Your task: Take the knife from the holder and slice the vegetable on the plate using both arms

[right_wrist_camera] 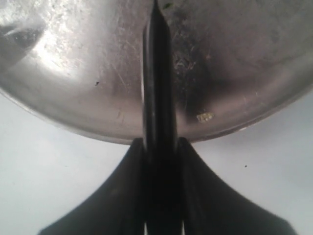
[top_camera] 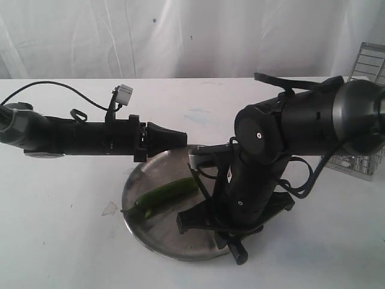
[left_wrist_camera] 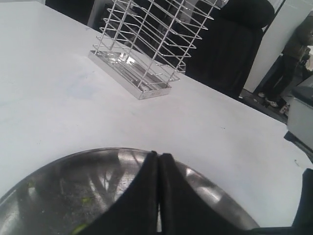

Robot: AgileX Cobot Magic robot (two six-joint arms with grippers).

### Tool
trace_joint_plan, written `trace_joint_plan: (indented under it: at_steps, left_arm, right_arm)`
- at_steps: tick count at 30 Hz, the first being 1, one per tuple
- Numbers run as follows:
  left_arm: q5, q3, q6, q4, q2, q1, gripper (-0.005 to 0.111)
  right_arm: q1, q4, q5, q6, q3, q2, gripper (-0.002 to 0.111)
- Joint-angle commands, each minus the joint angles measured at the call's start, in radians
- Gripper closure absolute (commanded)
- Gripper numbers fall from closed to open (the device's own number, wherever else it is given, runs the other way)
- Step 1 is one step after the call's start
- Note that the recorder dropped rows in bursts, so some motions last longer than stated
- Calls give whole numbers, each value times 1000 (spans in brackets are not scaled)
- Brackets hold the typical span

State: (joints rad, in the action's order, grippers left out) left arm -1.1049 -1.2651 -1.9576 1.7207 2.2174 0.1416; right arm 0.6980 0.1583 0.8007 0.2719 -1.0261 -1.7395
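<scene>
The plate lies on the surface, near its middle. The vegetable lies in the plate's left half, slanting from near left to far right. The holder stands at the far right of the surface, well apart from the plate. The left claw reaches in from the left, above the plate's far rim. The right arm stands over the plate's right part. The right claw sits just outside the rim, with the knife between its fingers, pointing in over the plate.
</scene>
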Motion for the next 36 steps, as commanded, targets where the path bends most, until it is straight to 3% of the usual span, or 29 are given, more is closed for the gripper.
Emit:
trace_joint_plan:
  at_steps: [1, 5, 11, 25, 36]
  left_arm:
    - [-37, -4, -113, 24, 5, 8, 107]
    - [-60, -4, -113, 24, 5, 22, 107]
    - [118, -4, -106, 24, 5, 81, 107]
    - [305, -4, -54, -26, 5, 81, 107]
    - [282, -4, -54, -33, 5, 81, 107]
  right_arm:
    - [4, 2, -2, -8, 5, 3, 108]
    - [4, 0, -2, -8, 5, 3, 108]
    - [4, 0, -2, -8, 5, 3, 108]
    - [4, 0, -2, -6, 5, 3, 108]
    - [4, 0, -29, -7, 5, 3, 108]
